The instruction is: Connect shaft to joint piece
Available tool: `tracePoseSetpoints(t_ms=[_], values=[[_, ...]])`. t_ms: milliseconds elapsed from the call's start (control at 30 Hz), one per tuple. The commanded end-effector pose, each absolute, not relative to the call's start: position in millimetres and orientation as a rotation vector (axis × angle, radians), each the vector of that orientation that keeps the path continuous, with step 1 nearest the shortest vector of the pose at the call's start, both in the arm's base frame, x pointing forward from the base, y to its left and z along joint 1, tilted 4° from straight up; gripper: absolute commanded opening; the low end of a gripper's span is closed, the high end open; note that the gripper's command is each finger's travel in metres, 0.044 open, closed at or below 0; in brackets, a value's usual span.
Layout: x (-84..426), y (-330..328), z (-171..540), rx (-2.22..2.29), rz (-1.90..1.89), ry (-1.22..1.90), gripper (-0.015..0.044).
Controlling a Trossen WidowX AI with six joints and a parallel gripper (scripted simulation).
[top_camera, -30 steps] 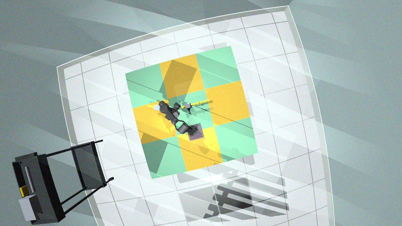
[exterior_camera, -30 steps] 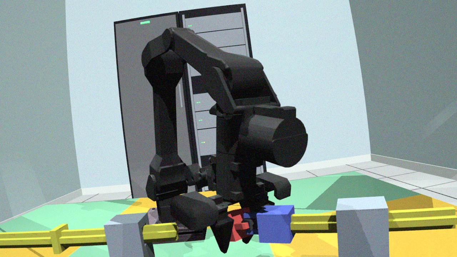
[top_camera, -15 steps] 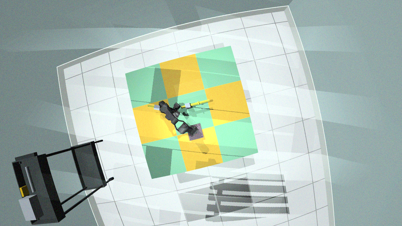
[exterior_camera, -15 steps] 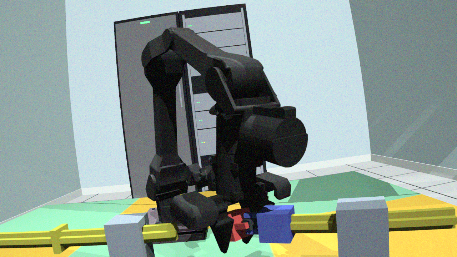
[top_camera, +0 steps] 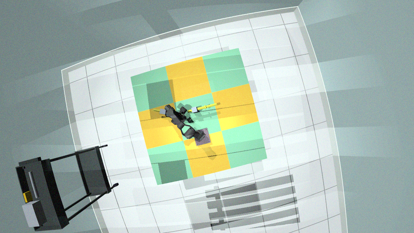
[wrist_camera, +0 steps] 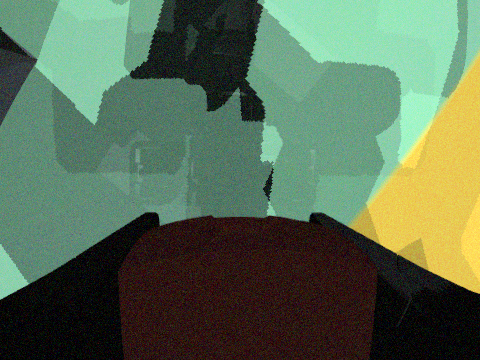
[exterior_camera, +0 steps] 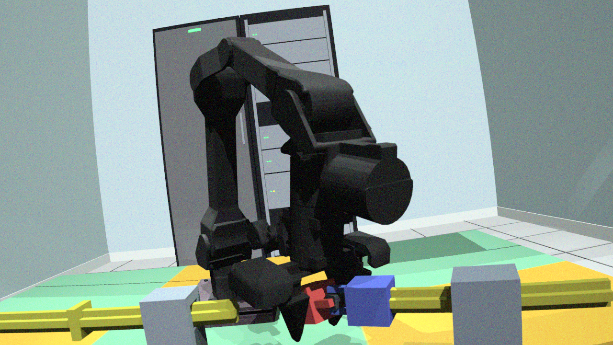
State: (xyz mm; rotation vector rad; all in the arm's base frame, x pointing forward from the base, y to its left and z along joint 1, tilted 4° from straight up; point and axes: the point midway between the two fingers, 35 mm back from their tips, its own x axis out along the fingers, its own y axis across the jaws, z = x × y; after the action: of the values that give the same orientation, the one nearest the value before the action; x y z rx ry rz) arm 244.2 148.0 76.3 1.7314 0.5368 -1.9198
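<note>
The red joint piece (exterior_camera: 315, 305) (wrist_camera: 247, 295) is hinged to a blue block (exterior_camera: 369, 305) on the end of the fixed yellow shaft (exterior_camera: 420, 299), which runs out of the right grey block (exterior_camera: 486, 311) (top_camera: 162, 111). My gripper (exterior_camera: 315, 330) (wrist_camera: 235, 224) is open, its fingers loosely around the joint piece. The near finger and a black gripper part hide much of the piece and its opening. The second yellow shaft (exterior_camera: 214, 312) (top_camera: 210, 105) passes through the left grey block (exterior_camera: 164, 319) (top_camera: 194, 109). Its tip stands left of the joint piece, apart from it.
The second shaft carries a raised yellow collar (exterior_camera: 77, 320) on its outer side, beyond its block. The arm base stands on a purple-grey plate (top_camera: 207, 140) on the green and orange mat (top_camera: 240, 138). A dark cart frame (top_camera: 52, 185) stands far left in the top view.
</note>
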Motion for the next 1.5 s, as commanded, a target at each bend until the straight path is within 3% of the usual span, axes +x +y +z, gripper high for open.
tracePoseSetpoints(t_ms=[0,133,933,1467], values=[[244,148,76,1.731,-1.920,0.537,0.0357],[244,148,76,1.731,-1.920,0.537,0.0440],[247,151,105,1.731,-1.912,0.545,0.0440],[247,153,141,1.439,-1.517,0.938,0.0440]])
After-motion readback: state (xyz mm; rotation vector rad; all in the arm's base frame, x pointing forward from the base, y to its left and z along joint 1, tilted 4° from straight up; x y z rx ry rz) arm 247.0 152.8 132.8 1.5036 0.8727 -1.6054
